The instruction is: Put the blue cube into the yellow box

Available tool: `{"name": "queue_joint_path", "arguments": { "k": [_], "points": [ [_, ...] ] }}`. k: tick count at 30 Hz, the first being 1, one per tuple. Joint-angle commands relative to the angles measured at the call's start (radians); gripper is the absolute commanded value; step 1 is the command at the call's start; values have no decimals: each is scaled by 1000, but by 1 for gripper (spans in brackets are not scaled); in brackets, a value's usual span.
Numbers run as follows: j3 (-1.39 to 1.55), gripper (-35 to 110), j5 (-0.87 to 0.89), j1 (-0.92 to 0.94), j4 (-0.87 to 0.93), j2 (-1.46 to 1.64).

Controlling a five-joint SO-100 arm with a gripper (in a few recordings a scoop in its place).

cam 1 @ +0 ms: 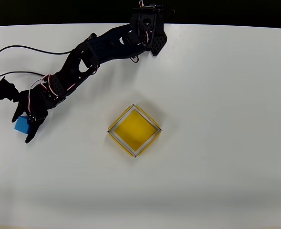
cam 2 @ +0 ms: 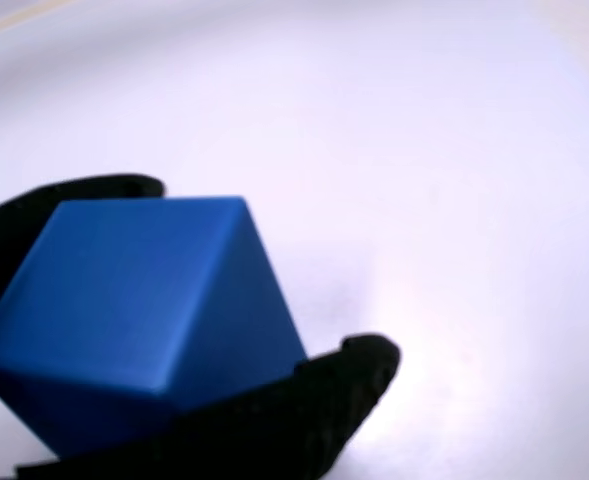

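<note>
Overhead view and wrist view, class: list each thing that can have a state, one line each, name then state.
blue cube: between the gripper's fingers, at the table's left in the overhead view, outside the box.
yellow box: open, nothing in it, flat on the table, turned corner-on.
gripper: closing on the blue cube.

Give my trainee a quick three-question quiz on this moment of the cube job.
1. True or false: the small solid bright-blue cube lies inside the shallow square yellow box.
2. In the overhead view, the black two-finger gripper is: A) left of the box, B) right of it, C) above it.
3. What sits between the gripper's fingers in the wrist view?

Key: 1 false; 2 A; 3 the blue cube.
</note>
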Motion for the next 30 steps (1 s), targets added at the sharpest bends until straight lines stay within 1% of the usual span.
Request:
{"name": "queue_joint_path", "arguments": {
  "k": [1,20,25,30],
  "points": [
    [-100,30,-23,-8,-28,74],
    [-94,19,-95,-12,3,91],
    [-52,19,-63,-38,35,202],
    [54,18,-23,-107,75,403]
  ]
}}
